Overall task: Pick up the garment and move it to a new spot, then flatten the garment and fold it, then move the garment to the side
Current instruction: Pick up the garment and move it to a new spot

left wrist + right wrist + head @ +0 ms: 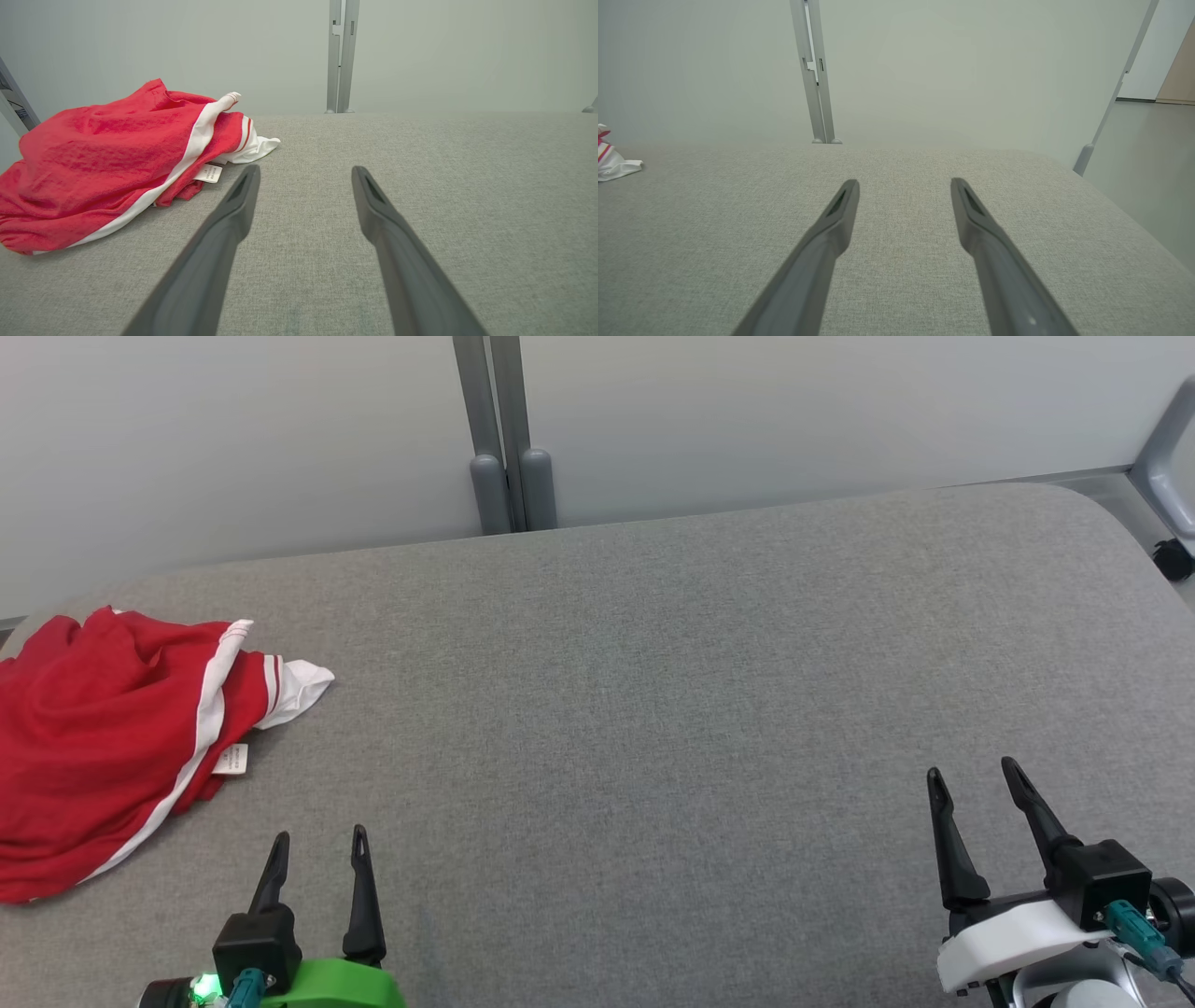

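My left pincer (319,833) is released, jaws wide, with nothing between them. The garment (103,737), a crumpled red heap with white stripes, lies on the table (653,709) ahead of it and off to its left, near but not touching. The label (231,759) and the white-trimmed end are the parts closest to my fingertips. The heap's long side runs slantwise, away from me and rightward. My right pincer (972,767), also open and empty, sits well apart on the far side. I judge the pick belongs to my left arm: swing left, slightly forward.
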Available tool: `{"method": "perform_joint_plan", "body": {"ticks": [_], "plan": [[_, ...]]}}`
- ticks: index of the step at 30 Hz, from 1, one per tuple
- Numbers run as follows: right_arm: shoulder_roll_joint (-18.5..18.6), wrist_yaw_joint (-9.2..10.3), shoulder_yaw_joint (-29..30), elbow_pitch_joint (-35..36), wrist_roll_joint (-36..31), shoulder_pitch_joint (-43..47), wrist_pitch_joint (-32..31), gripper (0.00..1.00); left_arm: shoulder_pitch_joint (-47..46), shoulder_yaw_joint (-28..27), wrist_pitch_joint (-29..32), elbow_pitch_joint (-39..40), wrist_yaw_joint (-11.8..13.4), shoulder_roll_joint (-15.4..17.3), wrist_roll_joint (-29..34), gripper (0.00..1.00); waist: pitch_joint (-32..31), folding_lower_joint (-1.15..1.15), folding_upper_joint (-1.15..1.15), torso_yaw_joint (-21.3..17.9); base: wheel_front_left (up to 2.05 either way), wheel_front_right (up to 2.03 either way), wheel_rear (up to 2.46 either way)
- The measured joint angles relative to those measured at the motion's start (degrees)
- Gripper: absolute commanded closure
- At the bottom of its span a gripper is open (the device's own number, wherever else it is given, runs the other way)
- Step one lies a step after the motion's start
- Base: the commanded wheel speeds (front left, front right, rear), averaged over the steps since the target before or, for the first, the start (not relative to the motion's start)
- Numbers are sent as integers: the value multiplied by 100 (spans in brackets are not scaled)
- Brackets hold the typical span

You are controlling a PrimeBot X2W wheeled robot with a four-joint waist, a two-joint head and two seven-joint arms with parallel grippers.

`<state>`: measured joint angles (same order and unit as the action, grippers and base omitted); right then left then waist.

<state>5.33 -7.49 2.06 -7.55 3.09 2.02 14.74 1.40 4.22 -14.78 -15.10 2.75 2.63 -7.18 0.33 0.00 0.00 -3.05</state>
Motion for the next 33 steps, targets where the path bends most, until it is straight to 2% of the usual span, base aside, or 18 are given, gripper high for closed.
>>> {"method": "perform_joint_plan", "body": {"ticks": [22,33], "plan": [[20,0,-77,-20,71,-2,32,0,1,-54,-35,-123,-52,3,-35,0,-2,0,0,157,0,0,0],[20,0,-197,-5,88,24,32,0,7,-77,-36,-116,-46,4,-80,0,-42,0,0,695,0,0,0]]}}
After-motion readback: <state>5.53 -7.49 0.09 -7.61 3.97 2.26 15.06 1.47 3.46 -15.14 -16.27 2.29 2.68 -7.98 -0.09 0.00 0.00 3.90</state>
